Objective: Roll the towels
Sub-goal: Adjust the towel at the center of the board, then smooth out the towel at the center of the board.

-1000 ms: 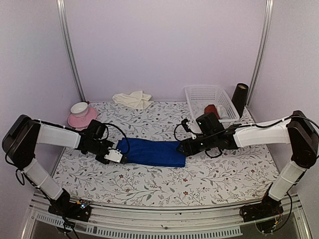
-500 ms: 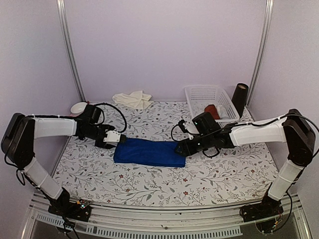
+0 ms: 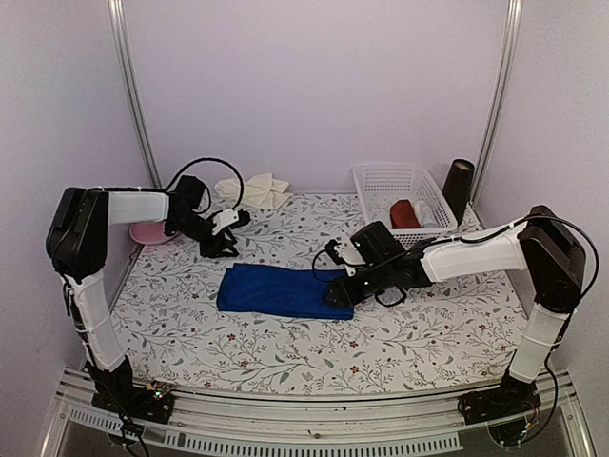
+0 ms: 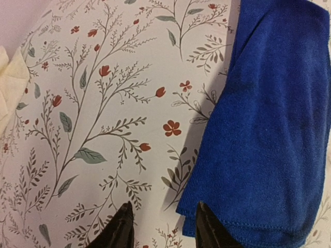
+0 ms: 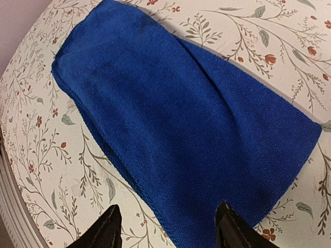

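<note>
Right end effector [image 5: 166, 230] spread over the blue towel [image 5: 181, 113] end; left end effector [image 4: 163, 230] spread, empty. Best now: pinch the edge squarely, roll tight and straight.

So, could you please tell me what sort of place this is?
Probably a lab test booth dressed as a home table: plain enclosing walls, a floral tablecloth, a metal mounting rail.

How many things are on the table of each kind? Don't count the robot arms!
Towels: 2, blue towel and cream towel
Baskets: 1, basket
Rolls: 1, red roll in the basket
Tubes: 1, black tube
Plates: 1, pink plate
Total: 6
A pale thing beside the roll is too unclear to count.
</note>
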### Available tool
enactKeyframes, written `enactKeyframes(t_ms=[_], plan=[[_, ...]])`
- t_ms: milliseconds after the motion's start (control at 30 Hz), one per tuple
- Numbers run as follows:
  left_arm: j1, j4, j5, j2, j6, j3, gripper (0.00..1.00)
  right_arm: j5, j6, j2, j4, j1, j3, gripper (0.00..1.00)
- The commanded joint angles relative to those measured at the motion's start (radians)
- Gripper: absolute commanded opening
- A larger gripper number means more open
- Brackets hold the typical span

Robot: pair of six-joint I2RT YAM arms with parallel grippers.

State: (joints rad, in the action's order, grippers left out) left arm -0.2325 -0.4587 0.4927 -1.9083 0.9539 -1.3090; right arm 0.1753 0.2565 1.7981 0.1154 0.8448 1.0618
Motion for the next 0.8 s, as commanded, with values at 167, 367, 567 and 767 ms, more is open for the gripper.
enactKeyframes(t_ms=[167,367,567,767], plan=[[0.005,-0.161,0.025,-0.176,-0.208,-0.141,0.25,0.000,-0.014,0.053,0.042,0.031,0.037,0.59],[0.005,-0.175,0.015,-0.191,-0.214,-0.133,0.07,-0.009,-0.013,0.061,0.052,0.039,0.028,0.59],[0.005,-0.258,0.060,-0.213,-0.184,-0.164,0.00,-0.042,-0.014,0.076,0.079,0.039,0.023,0.59],[0.005,-0.279,0.076,-0.230,-0.193,-0.187,0.17,-0.058,-0.016,0.076,0.091,0.040,0.022,0.59]])
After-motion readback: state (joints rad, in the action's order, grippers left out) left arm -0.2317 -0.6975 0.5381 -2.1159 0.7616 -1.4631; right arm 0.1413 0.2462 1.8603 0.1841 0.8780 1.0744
